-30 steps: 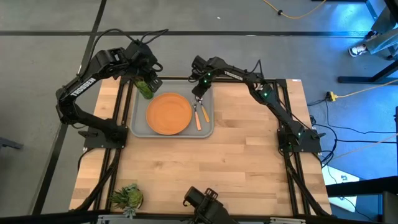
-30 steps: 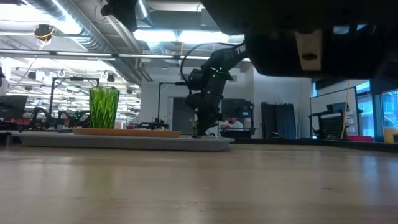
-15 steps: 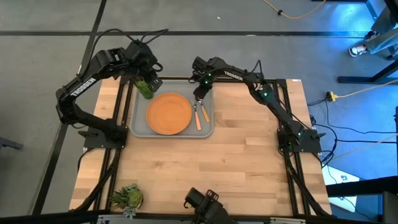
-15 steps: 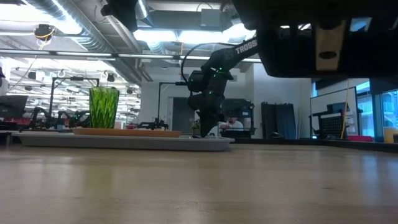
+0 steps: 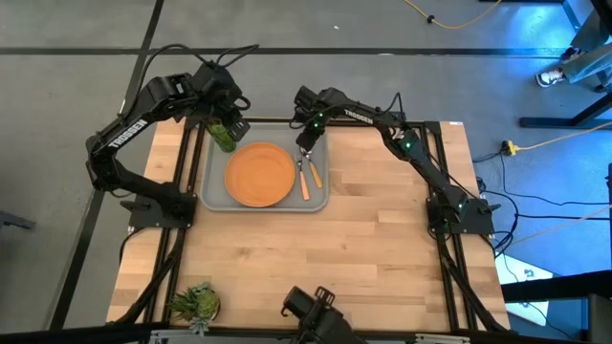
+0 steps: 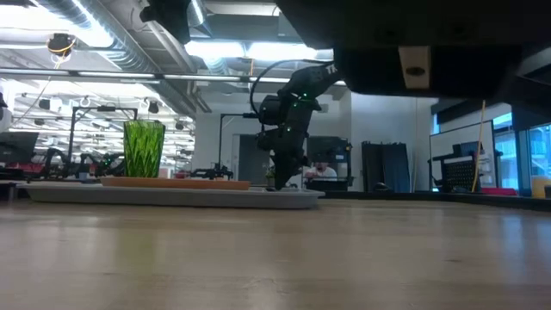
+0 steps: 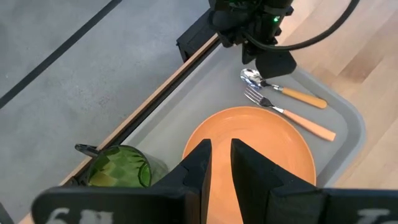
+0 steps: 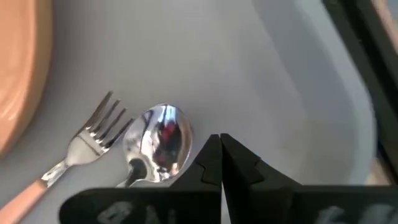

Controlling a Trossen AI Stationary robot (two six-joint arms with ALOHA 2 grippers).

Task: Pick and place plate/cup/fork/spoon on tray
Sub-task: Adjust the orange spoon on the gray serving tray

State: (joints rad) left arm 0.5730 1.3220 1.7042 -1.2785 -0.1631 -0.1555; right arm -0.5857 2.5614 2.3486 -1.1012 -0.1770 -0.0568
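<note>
The grey tray (image 5: 215,191) lies at the table's far left. On it lie the orange plate (image 5: 259,174), the green cup (image 5: 223,136) at its far left corner, and right of the plate the fork (image 7: 292,117) and the spoon (image 7: 283,90), side by side with their handles toward the near edge. My right gripper (image 8: 219,146) is shut and points down just beside the spoon's bowl (image 8: 158,143), low over the tray's far right corner. My left gripper (image 7: 221,155) hangs high over the plate near the cup, open by a narrow gap, with nothing between its fingers. My right gripper's shut fingertips (image 8: 211,149) stand right next to the rim of the spoon's bowl, coming from above. I cannot tell whether they touch the spoon or the tray floor.
A spiky green plant (image 5: 196,302) sits at the table's near left corner. A dark device (image 5: 311,308) stands at the middle of the near edge. Bare wooden tabletop (image 5: 363,239) stretches between the tray and the near and right edges.
</note>
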